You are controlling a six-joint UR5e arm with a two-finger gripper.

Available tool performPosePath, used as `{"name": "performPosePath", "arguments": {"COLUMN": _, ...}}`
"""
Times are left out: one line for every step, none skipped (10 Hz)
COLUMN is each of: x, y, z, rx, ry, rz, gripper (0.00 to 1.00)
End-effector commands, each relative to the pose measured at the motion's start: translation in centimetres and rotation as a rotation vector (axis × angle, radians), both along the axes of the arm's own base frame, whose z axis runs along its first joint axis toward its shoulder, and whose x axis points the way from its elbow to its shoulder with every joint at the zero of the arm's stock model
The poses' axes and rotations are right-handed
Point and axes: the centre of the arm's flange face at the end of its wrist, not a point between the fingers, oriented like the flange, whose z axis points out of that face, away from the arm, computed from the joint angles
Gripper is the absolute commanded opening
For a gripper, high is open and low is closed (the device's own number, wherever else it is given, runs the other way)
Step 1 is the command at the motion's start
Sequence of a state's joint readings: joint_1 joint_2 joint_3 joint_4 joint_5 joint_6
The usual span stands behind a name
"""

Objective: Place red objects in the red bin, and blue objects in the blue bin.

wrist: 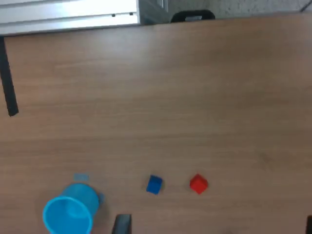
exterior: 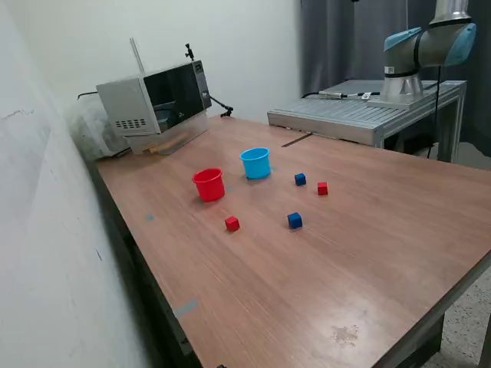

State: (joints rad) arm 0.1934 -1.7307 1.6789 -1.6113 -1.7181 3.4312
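microwave (exterior: 157,106), wooden table (exterior: 368,238), metal platform (exterior: 360,111)

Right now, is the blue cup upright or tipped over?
Upright. The blue cup stands on its base on the table, open mouth up; nothing shows inside it from the wrist view.

The arm (exterior: 430,46) is cut off by the exterior view's top edge, and its gripper lies outside that picture. In the wrist view two dark finger tips poke in at the edge, wide apart, so the jaws are open. The red cup, one red cube and one blue cube fall outside the wrist view.
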Motion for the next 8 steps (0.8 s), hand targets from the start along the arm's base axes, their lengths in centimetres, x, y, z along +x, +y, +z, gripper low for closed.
{"name": "performPosePath", "arguments": {"x": -5.3, "y": 1.4, "z": -2.9, "rx": -0.047, "ry": -0.002, "rz": -0.100, "gripper": 1.00}}
{"name": "performPosePath", "arguments": {"x": -7.7, "y": 1.7, "z": -5.1, "rx": -0.066, "ry": -0.010, "rz": -0.123, "gripper": 1.00}}
{"name": "performPosePath", "arguments": {"x": -10.0, "y": 2.0, "z": -7.3, "rx": -0.073, "ry": -0.003, "rz": -0.153, "gripper": 1.00}}
{"name": "performPosePath", "arguments": {"x": -11.7, "y": 1.9, "z": -9.1, "rx": -0.078, "ry": 0.019, "rz": -0.161, "gripper": 1.00}}
{"name": "performPosePath", "arguments": {"x": -13.0, "y": 1.8, "z": -11.5, "rx": -0.078, "ry": 0.019, "rz": -0.161, "gripper": 1.00}}
{"name": "performPosePath", "arguments": {"x": -14.2, "y": 2.8, "z": -14.5, "rx": -0.075, "ry": -0.001, "rz": -0.182, "gripper": 1.00}}
{"name": "performPosePath", "arguments": {"x": -15.1, "y": 4.5, "z": -19.1, "rx": -0.073, "ry": -0.015, "rz": -0.214, "gripper": 1.00}}
{"name": "performPosePath", "arguments": {"x": -16.0, "y": 6.4, "z": -22.5, "rx": -0.070, "ry": -0.028, "rz": -0.249, "gripper": 1.00}}
